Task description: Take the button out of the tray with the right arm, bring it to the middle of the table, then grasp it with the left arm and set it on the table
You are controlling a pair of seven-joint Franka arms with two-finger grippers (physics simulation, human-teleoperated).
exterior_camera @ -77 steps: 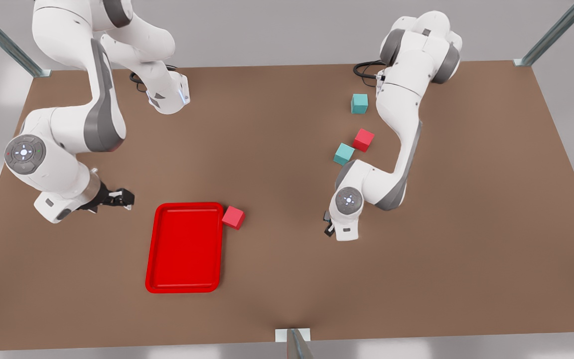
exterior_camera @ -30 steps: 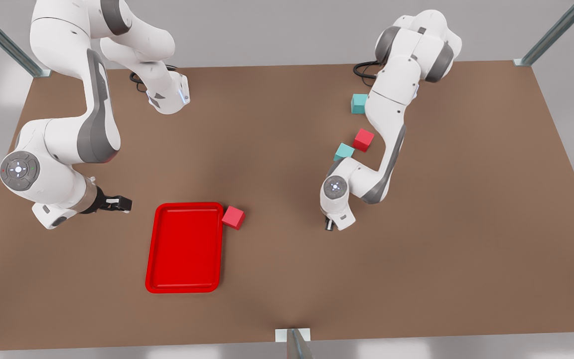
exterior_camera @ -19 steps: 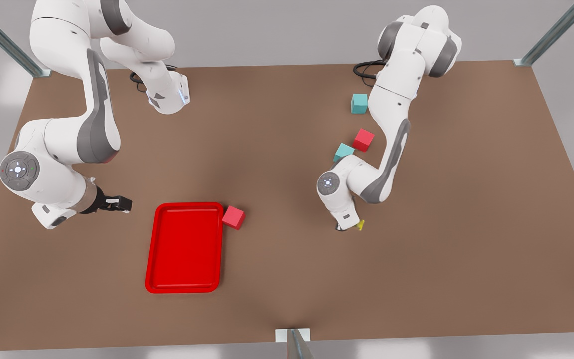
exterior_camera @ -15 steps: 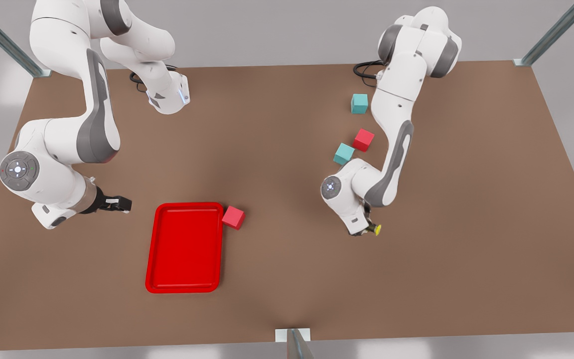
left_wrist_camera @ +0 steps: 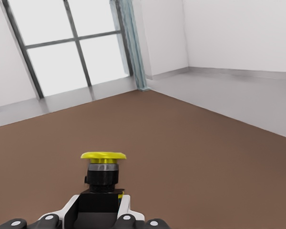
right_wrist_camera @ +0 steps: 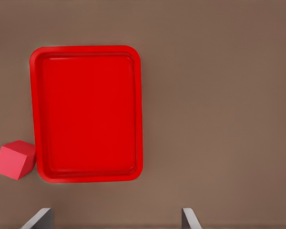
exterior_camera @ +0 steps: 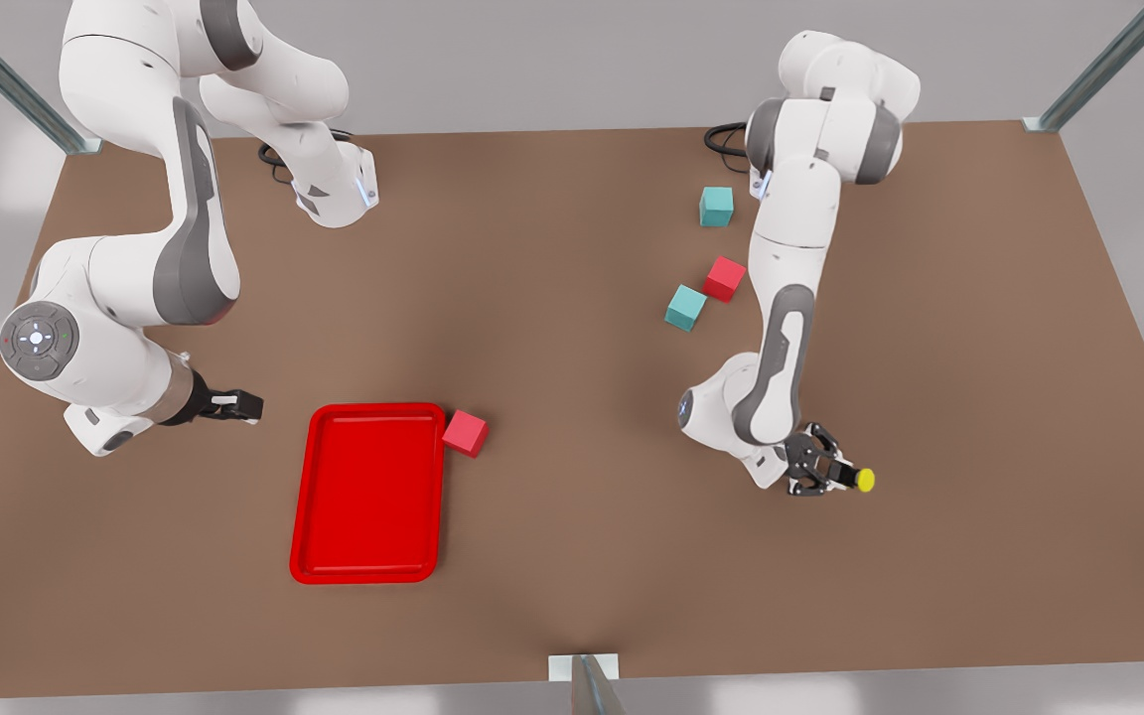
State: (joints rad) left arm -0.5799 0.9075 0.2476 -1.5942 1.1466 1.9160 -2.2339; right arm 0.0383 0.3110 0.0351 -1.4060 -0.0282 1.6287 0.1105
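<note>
The button (exterior_camera: 862,481), a dark body with a yellow cap, is gripped by my left gripper (exterior_camera: 835,475) low over the table (exterior_camera: 552,298), right of the middle in the front view. In the left wrist view the button (left_wrist_camera: 103,171) sticks out from the shut left gripper (left_wrist_camera: 102,212), cap pointing away from the wrist. The red tray (exterior_camera: 373,409) lies at the front view's left with nothing in it. My right gripper (exterior_camera: 246,405) waits open just left of the tray. The right wrist view has the tray (right_wrist_camera: 86,49) ahead of the right gripper (right_wrist_camera: 115,222).
A red cube (exterior_camera: 465,433) touches the tray's far right corner, also seen as the red cube (right_wrist_camera: 14,160). Two teal cubes (exterior_camera: 717,207) (exterior_camera: 685,307) and another red cube (exterior_camera: 724,279) lie near the left arm's base. A metal post (exterior_camera: 587,683) stands at the front edge.
The left arm swung toward the front view's right, carrying the button away from the table's middle, and the wrist turned so the yellow cap shows. The right arm barely moved.
</note>
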